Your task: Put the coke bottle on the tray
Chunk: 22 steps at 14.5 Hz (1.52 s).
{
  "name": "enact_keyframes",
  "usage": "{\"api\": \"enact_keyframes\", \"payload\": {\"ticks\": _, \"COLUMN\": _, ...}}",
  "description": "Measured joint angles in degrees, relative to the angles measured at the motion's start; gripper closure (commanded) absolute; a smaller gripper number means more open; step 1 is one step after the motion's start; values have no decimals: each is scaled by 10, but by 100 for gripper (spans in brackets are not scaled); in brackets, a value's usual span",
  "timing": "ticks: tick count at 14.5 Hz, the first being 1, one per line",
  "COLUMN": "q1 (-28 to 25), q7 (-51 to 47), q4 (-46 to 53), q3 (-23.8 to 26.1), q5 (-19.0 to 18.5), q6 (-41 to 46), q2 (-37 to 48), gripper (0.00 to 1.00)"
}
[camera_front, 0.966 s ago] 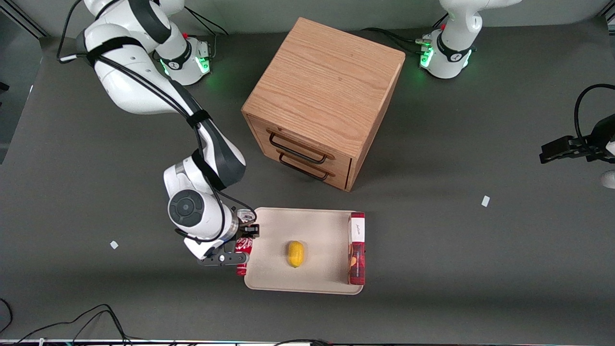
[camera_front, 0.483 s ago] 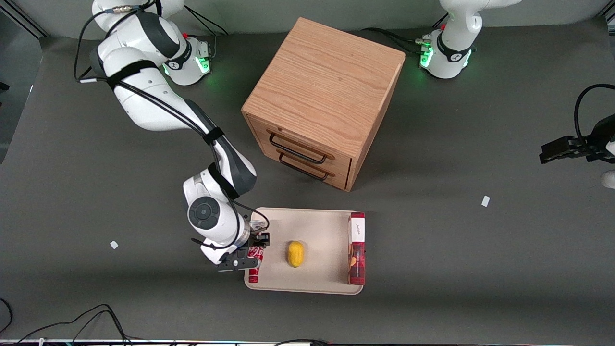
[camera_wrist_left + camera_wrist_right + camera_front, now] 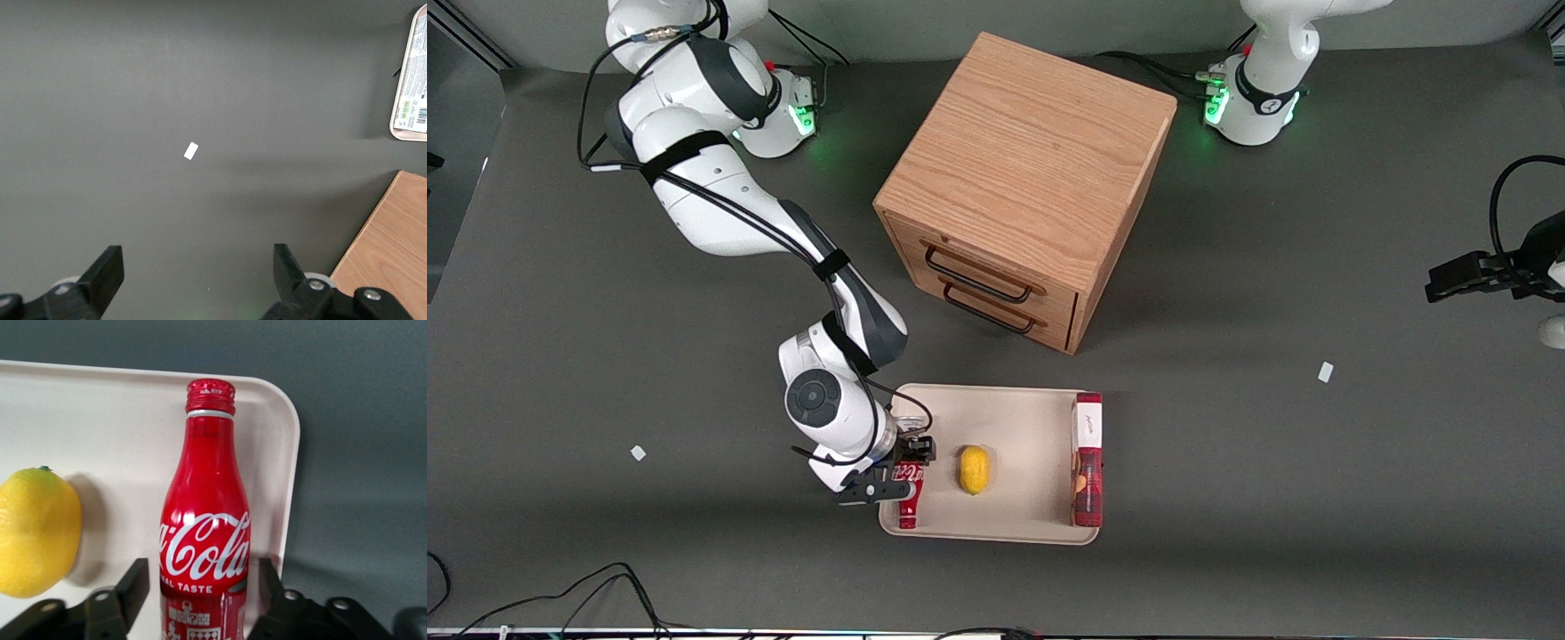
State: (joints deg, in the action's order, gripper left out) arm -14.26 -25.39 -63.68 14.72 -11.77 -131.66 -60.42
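Observation:
The coke bottle (image 3: 909,503) is a slim red bottle with white script. It lies on the cream tray (image 3: 1018,422) at the tray's end toward the working arm, its capped neck pointing toward the front camera. My right gripper (image 3: 898,471) is low over the bottle's base end. In the right wrist view the bottle (image 3: 205,520) lies between the black fingers (image 3: 135,580) of the gripper (image 3: 200,579). There is a small gap on each side, so the gripper is open round it. The tray's rim (image 3: 288,453) runs close beside the bottle.
A yellow lemon (image 3: 975,468) lies mid-tray, close beside the bottle (image 3: 37,530). A long red box with a white label (image 3: 1088,462) lies along the tray's end toward the parked arm. A wooden drawer cabinet (image 3: 1023,187) stands farther from the front camera.
My gripper lowered the bottle from above the tray's rim to a spot inside the tray, nearer the lemon. The lemon and the red box have not moved.

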Motion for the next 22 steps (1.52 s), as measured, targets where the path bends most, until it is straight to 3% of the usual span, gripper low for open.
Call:
{"api": "enact_keyframes", "payload": {"ticks": 7, "q1": 5, "q7": 0, "q4": 13, "q3": 0, "q5": 0, "q6": 3, "q2": 5, "gripper": 0}}
{"api": "enact_keyframes", "payload": {"ticks": 9, "q1": 13, "q7": 2, "q4": 16, "q3": 0, "q5": 0, "q6": 38, "q2": 31, "gripper": 0}}
{"api": "enact_keyframes", "payload": {"ticks": 12, "q1": 42, "q7": 40, "q4": 8, "q3": 0, "q5": 9, "q6": 126, "q2": 99, "gripper": 0}}
{"api": "enact_keyframes", "payload": {"ticks": 14, "q1": 67, "q7": 80, "q4": -15, "q3": -3, "q5": 46, "q6": 165, "q2": 153, "gripper": 0}}
{"api": "enact_keyframes", "payload": {"ticks": 17, "q1": 78, "q7": 97, "q4": -86, "q3": -48, "q5": 98, "q6": 194, "q2": 249, "gripper": 0}}
{"api": "enact_keyframes", "payload": {"ticks": 22, "q1": 79, "q7": 127, "q4": -270, "q3": -118, "q5": 113, "q6": 199, "q2": 434, "gripper": 0}}
